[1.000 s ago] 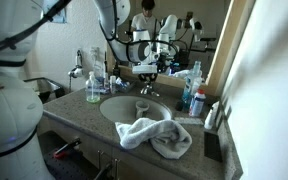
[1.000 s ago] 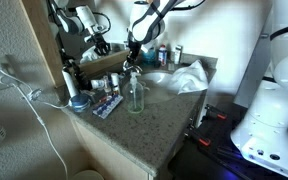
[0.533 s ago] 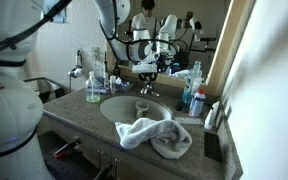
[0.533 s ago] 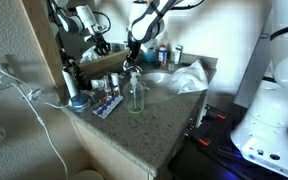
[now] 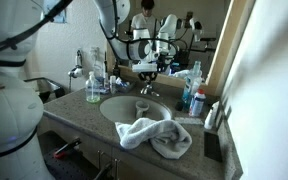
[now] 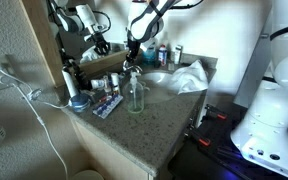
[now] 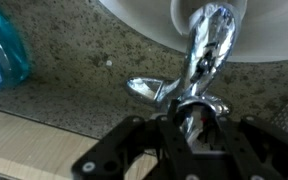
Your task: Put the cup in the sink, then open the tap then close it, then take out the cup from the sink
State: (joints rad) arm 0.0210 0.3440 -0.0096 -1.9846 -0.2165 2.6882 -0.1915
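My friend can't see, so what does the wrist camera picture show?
The black claw is pinched shut on the top of the shiny chrome tap. The spout reaches over the white sink, with grey speckled countertop around it and a blue bottle at the left edge.

Grey countertop (image 5: 79, 116) around the sink (image 5: 119, 108) bears a crumpled towel (image 5: 154, 136) and a green-liquid bottle (image 5: 93, 90)

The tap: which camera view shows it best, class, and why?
The wrist view: the tap is seen close up, with its chrome spout and handles plain. In both exterior views it is tiny and dim beneath the gripper, with little detail visible.
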